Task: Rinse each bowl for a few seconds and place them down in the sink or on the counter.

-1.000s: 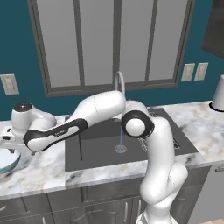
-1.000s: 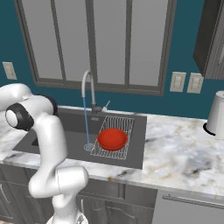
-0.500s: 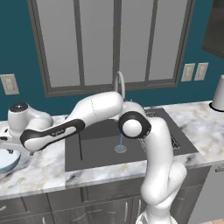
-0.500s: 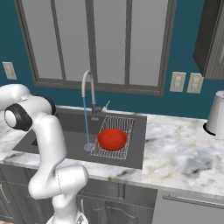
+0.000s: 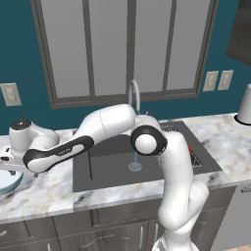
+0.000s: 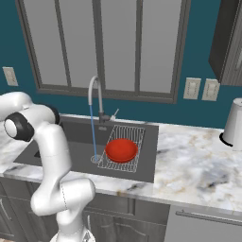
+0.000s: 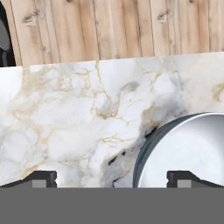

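I'm reaching far out to the left edge of the left base view, my gripper point(image 7: 111, 177) spread wide and grasping nothing, hovering over the pale blue-grey bowl point(image 5: 7, 180) sitting on the counter point(image 5: 44, 193); in the hand view its rim point(image 7: 146, 144) is curving at lower right. Further right, water is streaming into the sink point(image 6: 80, 146), the red bowl point(image 6: 121, 150) is resting on the wire rack point(image 6: 130, 137)

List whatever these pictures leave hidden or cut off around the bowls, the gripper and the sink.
- Blue-grey bowl: hand view crops its lower right; left base view cuts it at the left edge.
- Gripper: open, only its fingertips rise above the hand view's bottom.
- Red bowl: its underside on the wire rack is hidden.
- Sink: the arm covers its right part in the left base view.
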Tool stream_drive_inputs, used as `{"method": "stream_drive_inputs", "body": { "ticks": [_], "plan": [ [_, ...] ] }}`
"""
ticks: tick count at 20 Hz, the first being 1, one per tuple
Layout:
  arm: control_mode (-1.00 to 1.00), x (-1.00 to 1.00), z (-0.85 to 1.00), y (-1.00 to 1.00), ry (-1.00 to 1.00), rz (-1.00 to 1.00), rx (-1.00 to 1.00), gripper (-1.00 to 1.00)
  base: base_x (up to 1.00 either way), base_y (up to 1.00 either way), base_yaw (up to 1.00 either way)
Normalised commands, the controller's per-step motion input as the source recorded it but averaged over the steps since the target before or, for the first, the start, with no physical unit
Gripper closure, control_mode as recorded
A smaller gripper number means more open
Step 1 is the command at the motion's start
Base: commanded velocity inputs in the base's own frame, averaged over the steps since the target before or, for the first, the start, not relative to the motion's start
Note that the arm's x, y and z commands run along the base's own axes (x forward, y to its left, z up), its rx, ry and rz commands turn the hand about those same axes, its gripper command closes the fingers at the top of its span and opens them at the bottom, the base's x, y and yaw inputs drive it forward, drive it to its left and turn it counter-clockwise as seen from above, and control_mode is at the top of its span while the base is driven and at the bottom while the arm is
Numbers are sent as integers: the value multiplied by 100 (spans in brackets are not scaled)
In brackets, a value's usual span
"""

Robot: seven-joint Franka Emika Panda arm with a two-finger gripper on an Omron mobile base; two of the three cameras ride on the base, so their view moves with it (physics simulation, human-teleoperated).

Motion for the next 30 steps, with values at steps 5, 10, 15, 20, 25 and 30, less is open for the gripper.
{"method": "stream_drive_inputs", "body": {
  "ticks": [5,10,15,20,25,30],
  "plan": [
    [-100,8,-8,1,-1,-1,0,-100,0,0,0],
    [-100,13,-3,3,-1,-1,0,-100,0,0,0],
    [-100,15,-10,8,0,-1,0,-100,0,0,0],
    [-100,19,-11,16,0,-1,0,-100,0,0,0],
    [-100,17,-8,20,0,-1,0,-100,0,0,0],
    [-100,15,-8,19,0,-1,0,-100,0,0,0]
  ]
}}
